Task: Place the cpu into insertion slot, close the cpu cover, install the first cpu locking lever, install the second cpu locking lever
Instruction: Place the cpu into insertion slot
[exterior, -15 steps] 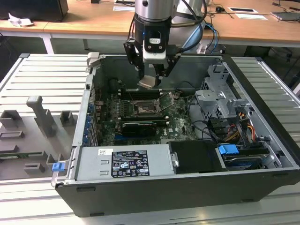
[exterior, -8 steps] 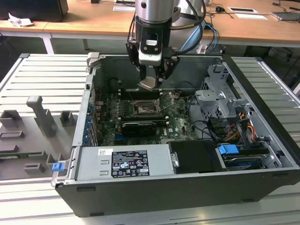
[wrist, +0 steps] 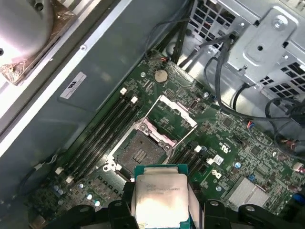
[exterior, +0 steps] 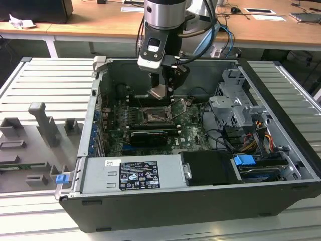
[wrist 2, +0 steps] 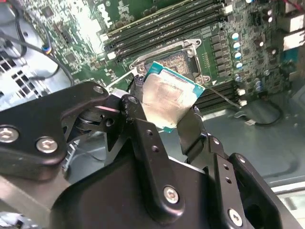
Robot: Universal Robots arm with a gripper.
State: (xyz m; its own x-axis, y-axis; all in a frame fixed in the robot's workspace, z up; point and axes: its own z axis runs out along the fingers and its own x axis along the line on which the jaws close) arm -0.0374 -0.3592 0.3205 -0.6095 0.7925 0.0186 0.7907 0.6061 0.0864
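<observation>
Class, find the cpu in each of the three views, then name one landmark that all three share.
Exterior view: cpu held in the gripper above the green board.
Second wrist view: cpu tilted, close to the insertion slot.
First wrist view: cpu beside the open socket.
Shared landmark: insertion slot.

This looked like a robotics lab or electronics workshop: an opened computer case (exterior: 165,211) lay on a ribbed grey metal bench (exterior: 50,80), its green motherboard (exterior: 193,131) bare, with a robot arm (exterior: 163,15) reaching down into it. Grey moulded fixtures (exterior: 45,123) sat on the bench at the exterior view's left, and at the far side stood long wooden desks (exterior: 100,22) with papers (exterior: 133,8) lying on them.
</observation>
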